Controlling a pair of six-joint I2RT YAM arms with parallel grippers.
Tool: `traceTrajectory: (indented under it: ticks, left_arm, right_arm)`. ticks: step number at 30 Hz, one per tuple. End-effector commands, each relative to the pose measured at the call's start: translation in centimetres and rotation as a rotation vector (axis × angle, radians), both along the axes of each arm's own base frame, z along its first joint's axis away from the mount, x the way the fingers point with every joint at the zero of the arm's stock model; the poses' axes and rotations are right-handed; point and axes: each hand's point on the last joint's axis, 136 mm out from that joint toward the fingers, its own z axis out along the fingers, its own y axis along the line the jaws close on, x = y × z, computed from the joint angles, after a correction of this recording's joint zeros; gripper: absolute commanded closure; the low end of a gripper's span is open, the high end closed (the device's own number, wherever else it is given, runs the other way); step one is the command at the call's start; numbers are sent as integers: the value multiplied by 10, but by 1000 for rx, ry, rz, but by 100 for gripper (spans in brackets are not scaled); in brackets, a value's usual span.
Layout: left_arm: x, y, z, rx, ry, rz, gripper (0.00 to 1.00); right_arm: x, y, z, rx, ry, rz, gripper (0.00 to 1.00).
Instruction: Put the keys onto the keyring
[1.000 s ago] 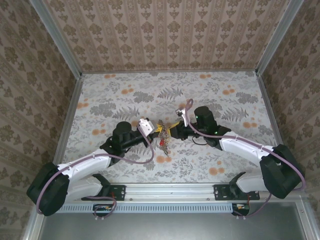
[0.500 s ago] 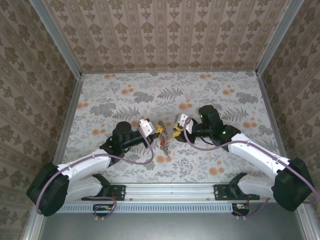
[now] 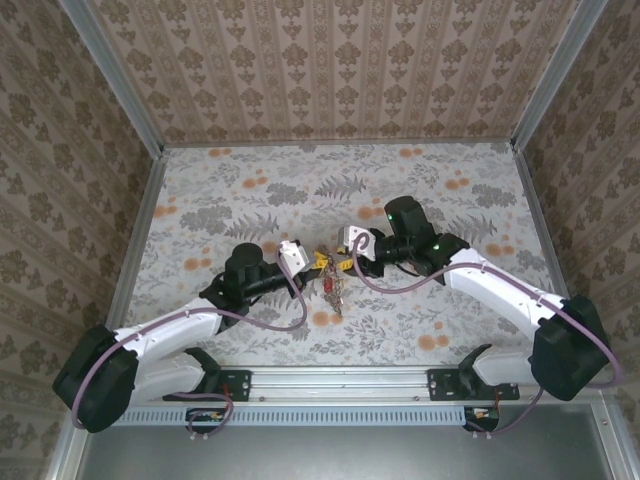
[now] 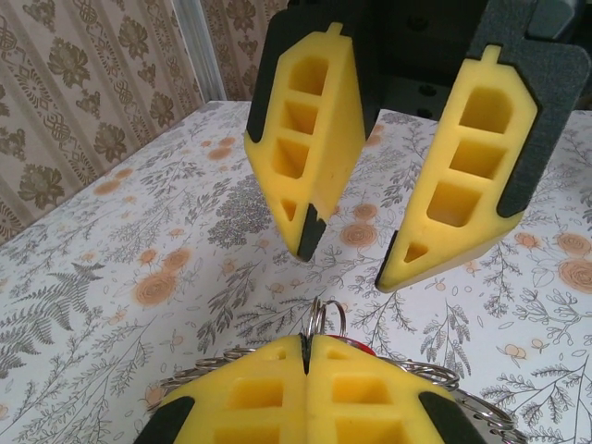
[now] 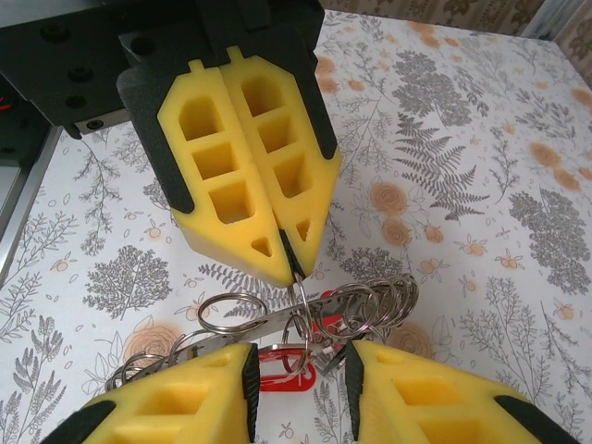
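Left gripper [image 5: 294,264]: jaws clamped on keyring [image 4: 213,361]. Right gripper [image 4: 347,268]: jaws apart, keys just beyond tips. Advise: close squarely on single key, hold ring steady.

The desk [image 3: 240,180] wears a pale cloth printed with grey ferns and orange blossoms. Panels [image 3: 340,70] papered in brown damask stand along its far, left and right sides, joined by aluminium corner posts [image 3: 112,75]. A metal rail [image 3: 340,378] runs along its near edge.
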Motion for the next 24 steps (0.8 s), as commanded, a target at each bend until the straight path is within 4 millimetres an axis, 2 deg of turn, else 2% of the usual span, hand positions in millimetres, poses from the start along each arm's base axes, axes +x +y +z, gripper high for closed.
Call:
traceTrajectory:
  ticks: [1,13,18,24]
  left_arm:
    - [-4,-8,36,-72,-94,-43,100]
    - [-8,-12,39,-78,-99,-70,100]
    - [-9,-13,39,-78,-100,-72,100]
    - [-10,-14,38,-76,-100,-78,100]
  right_arm:
    - [-7,3,1,2,25,55,67]
    - [-7,6,-8,-4,60,69,68]
    - [-8,8,-7,-1,68,81,77]
    - [-13,8,-5,12,68,108,78]
